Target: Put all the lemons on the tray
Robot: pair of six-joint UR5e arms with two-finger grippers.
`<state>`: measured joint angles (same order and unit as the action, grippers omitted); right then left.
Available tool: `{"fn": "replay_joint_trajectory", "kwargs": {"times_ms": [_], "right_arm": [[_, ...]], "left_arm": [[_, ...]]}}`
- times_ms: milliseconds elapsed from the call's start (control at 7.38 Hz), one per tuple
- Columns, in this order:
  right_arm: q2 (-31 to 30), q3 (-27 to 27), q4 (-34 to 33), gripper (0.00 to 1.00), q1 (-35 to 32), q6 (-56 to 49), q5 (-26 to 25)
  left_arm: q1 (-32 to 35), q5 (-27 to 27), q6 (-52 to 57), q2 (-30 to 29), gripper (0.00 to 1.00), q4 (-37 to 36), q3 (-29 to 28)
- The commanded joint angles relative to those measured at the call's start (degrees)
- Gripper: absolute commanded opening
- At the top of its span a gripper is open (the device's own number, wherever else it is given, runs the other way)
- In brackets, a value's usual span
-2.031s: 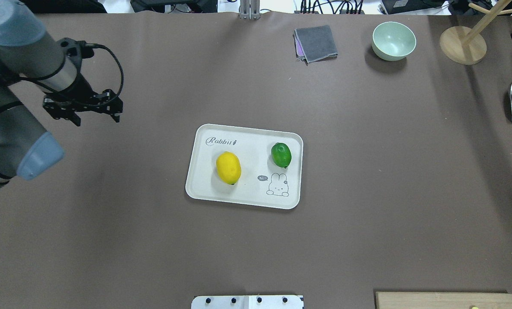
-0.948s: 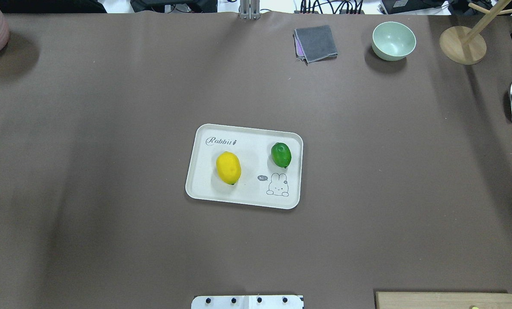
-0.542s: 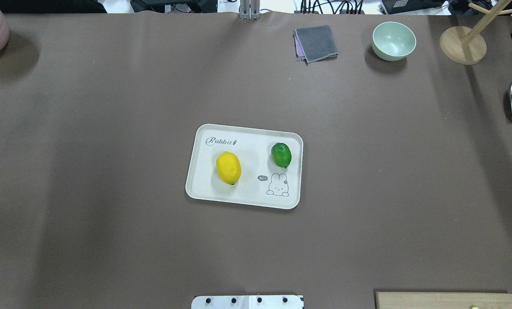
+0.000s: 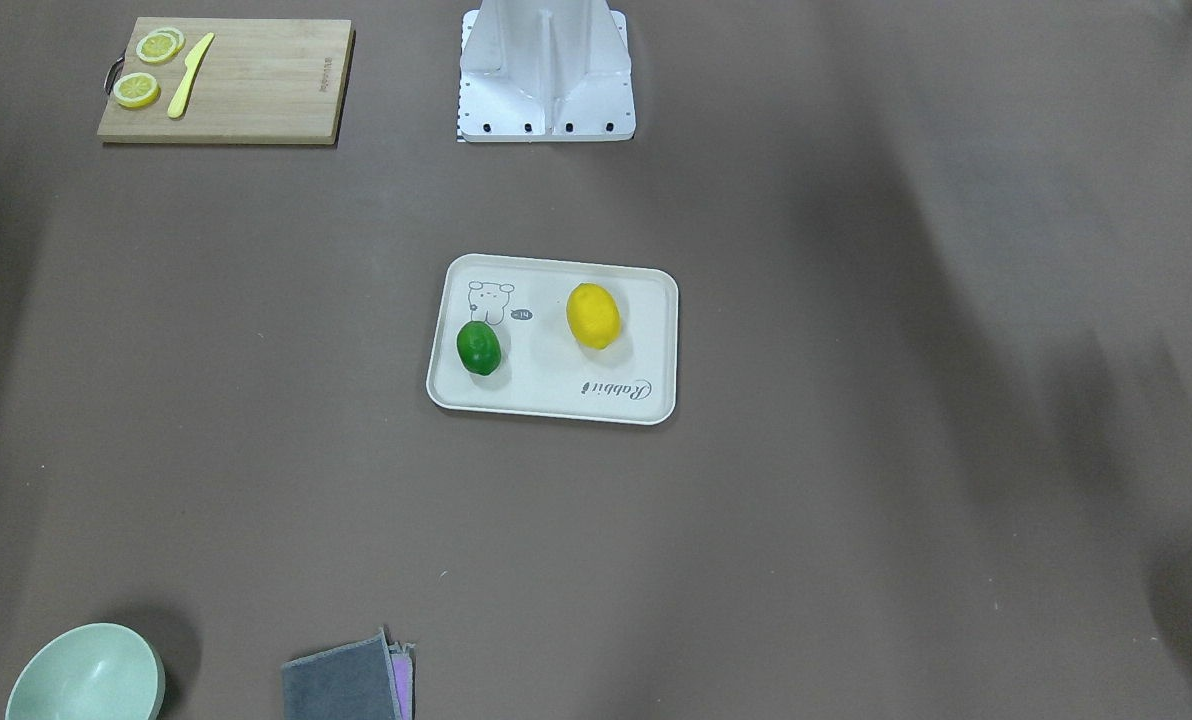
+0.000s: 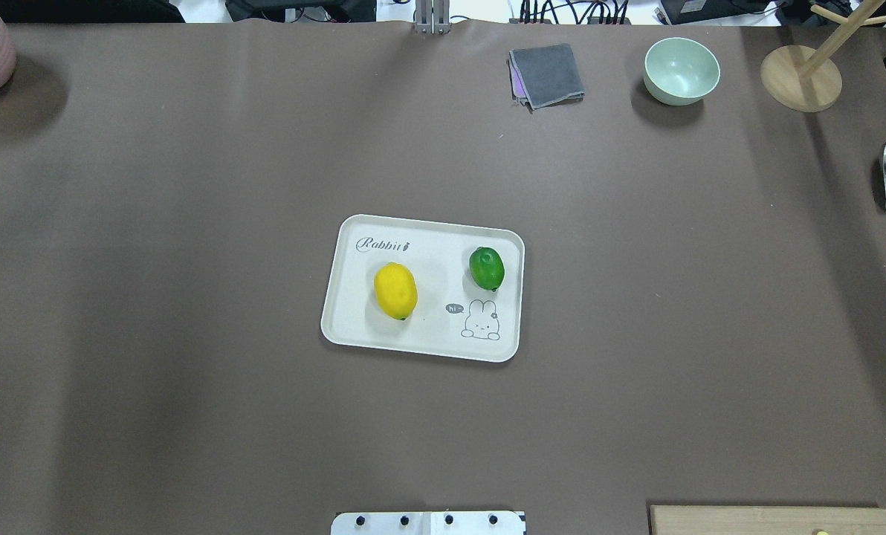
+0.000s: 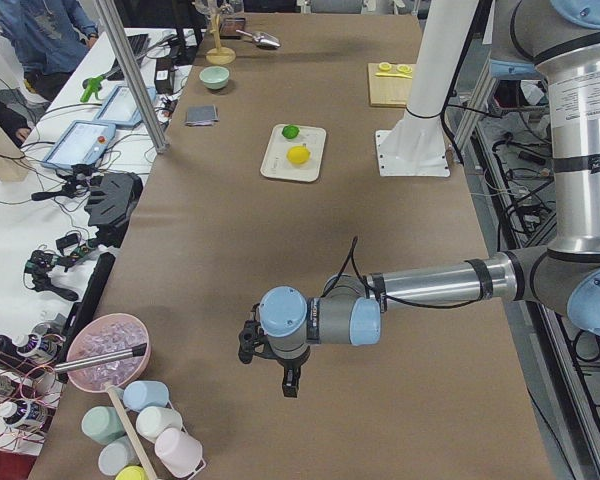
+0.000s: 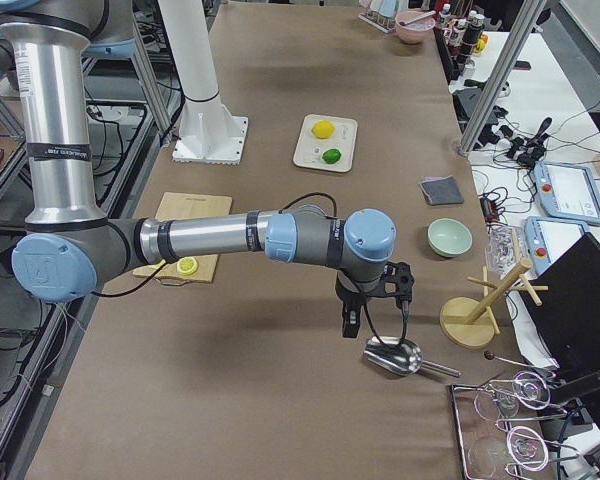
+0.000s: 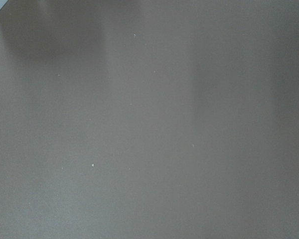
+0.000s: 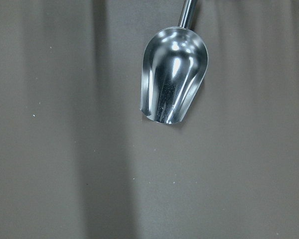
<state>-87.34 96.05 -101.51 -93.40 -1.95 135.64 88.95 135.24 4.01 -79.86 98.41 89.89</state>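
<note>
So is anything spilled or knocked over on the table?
No, nothing stands out. The yellow lemon and the green lemon both sit inside the tray, apart from each other, and nothing looks spilled or broken.

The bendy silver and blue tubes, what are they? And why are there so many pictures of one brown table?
Those are a robot's left arm and right arm, standing by a table. Each ends in a claw for grabbing. The pictures come from different cameras: one faces the robot, one looks over its shoulders, one sits at each table end, and one rides on each wrist. The end views show the left claw and the right claw hanging over opposite ends of the table; neither seems to hold anything. In the middle lies a white tray with a yellow lemon and a green lemon on it. Farther out are a wooden board with lemon slices, a mint bowl, a grey cloth and a shiny scoop, which the right wrist camera looks down on.
</note>
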Motion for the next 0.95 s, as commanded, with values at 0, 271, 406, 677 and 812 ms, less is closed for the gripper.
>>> {"fn": "replay_joint_trajectory", "kwargs": {"times_ms": [0,271,406,677,812], "right_arm": [[-0.1,0.1,0.0,1.00,0.0,0.0,0.0],[0.0,0.1,0.1,1.00,0.0,0.0,-0.1],[0.0,-0.1,0.1,1.00,0.0,-0.1,-0.4],[0.0,0.1,0.2,1.00,0.0,-0.1,-1.5],[0.0,0.2,0.2,1.00,0.0,-0.1,-1.5]], "left_arm": [[0.6,0.8,-0.1,-0.5,0.98,-0.9,-0.2],[1.0,0.9,-0.1,-1.7,0.98,-4.4,0.1],[1.0,0.9,-0.1,-1.7,0.98,-4.5,0.1],[1.0,0.9,-0.1,-1.7,0.98,-4.5,0.1],[1.0,0.9,-0.1,-1.7,0.98,-4.5,0.0]]}}
